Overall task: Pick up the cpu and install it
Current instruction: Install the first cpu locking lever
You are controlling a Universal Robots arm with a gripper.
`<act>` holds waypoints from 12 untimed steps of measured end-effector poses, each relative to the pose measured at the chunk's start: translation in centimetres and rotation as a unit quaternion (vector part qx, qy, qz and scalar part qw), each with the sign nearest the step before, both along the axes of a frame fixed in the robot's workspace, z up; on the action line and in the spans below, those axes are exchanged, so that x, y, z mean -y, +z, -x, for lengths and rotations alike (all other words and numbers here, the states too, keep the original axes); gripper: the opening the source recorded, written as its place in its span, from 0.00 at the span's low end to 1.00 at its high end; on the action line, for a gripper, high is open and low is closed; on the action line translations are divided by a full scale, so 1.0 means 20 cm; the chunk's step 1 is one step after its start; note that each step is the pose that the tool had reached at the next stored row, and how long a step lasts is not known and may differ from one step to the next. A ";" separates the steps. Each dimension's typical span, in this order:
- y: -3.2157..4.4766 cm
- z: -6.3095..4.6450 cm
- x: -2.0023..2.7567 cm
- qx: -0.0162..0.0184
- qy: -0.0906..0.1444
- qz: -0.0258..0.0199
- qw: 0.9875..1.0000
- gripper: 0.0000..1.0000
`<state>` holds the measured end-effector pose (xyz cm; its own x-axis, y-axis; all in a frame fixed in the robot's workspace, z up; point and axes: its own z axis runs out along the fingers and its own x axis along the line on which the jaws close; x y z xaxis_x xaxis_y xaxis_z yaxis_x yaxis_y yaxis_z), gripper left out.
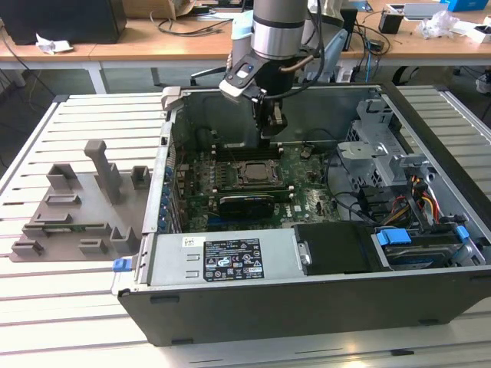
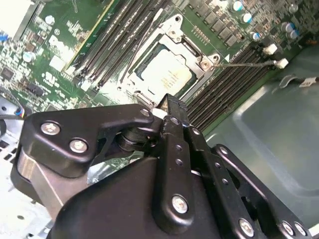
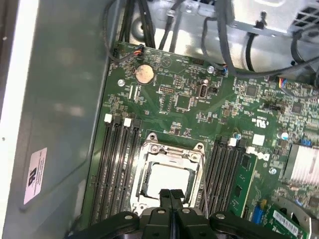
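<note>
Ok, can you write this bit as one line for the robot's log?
claw: shut, over the socket | cpu: lying flat in the socket | computer case: open

The cpu (image 3: 167, 178) is gleaming pale silver on the green motherboard (image 3: 189, 117); the gripper (image 3: 171, 195) is showing black, the tray (image 1: 77, 208) grey.

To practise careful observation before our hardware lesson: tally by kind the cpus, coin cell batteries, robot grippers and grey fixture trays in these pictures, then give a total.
cpu: 1
coin cell battery: 1
gripper: 1
grey fixture tray: 1
Total: 4
</note>
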<state>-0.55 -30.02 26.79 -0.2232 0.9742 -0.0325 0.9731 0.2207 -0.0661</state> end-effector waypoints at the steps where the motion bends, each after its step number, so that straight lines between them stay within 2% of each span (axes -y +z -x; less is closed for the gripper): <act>1: 0.000 0.00 0.000 0.000 0.007 0.000 1.000 0.11; 5: 0.000 0.00 0.000 0.000 0.044 0.000 0.999 0.11; 11: 0.000 0.00 0.000 0.000 0.084 0.000 0.996 0.11; 12: 0.000 0.00 0.000 0.000 0.106 0.000 0.994 0.11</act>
